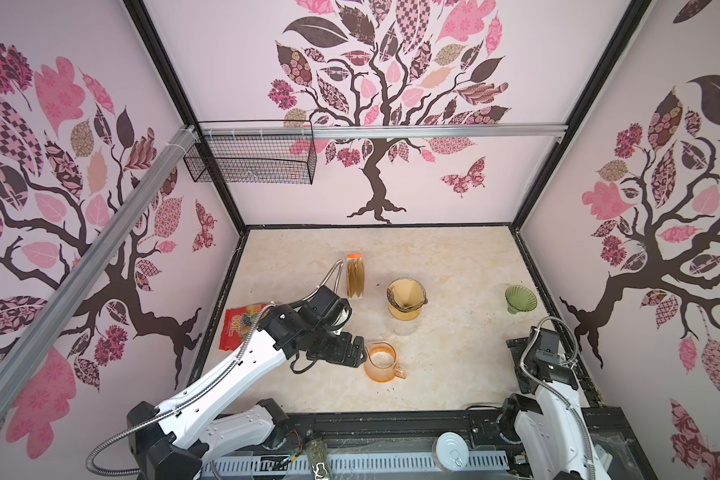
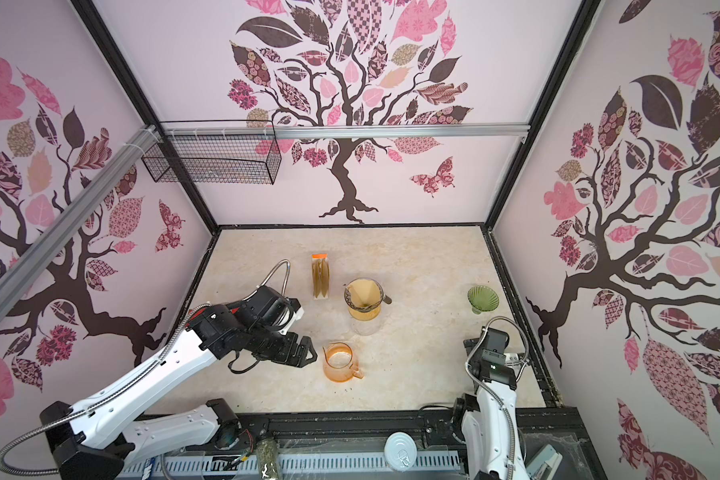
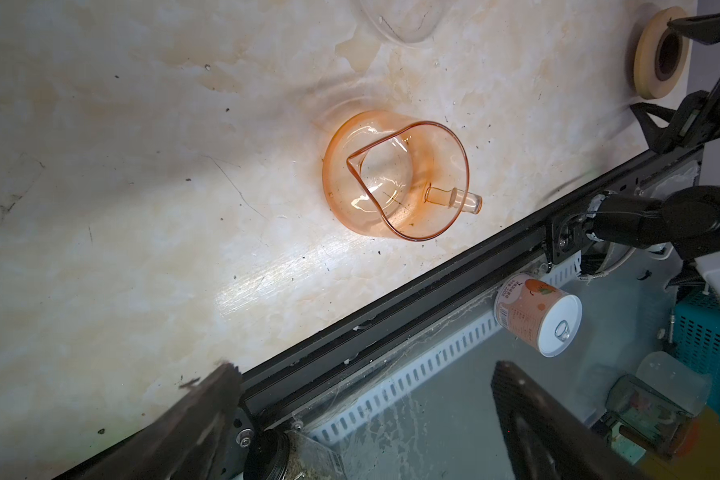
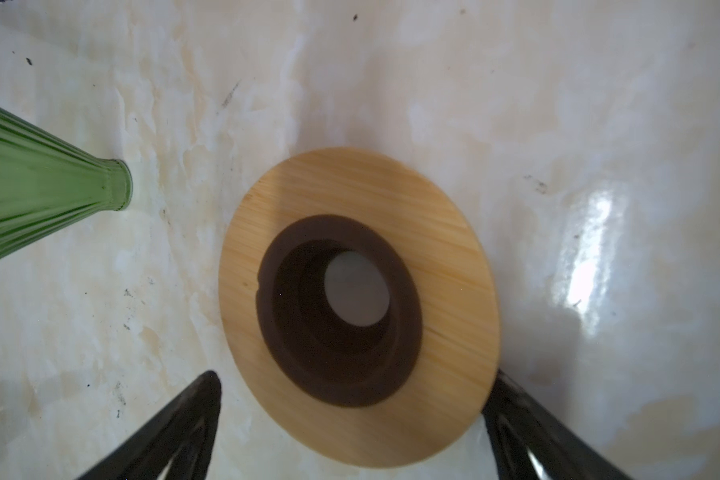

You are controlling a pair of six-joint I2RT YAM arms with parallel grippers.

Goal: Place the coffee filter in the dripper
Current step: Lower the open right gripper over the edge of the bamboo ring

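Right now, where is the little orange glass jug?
In both top views the orange jug stands near the table's front middle, just right of the left gripper, in front of the filter-lined dripper.

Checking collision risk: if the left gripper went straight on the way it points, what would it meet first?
Most likely the pitcher, which stands right ahead of the open left gripper in both top views. The gripper tilts down, so it might touch the table first; depth is unclear.
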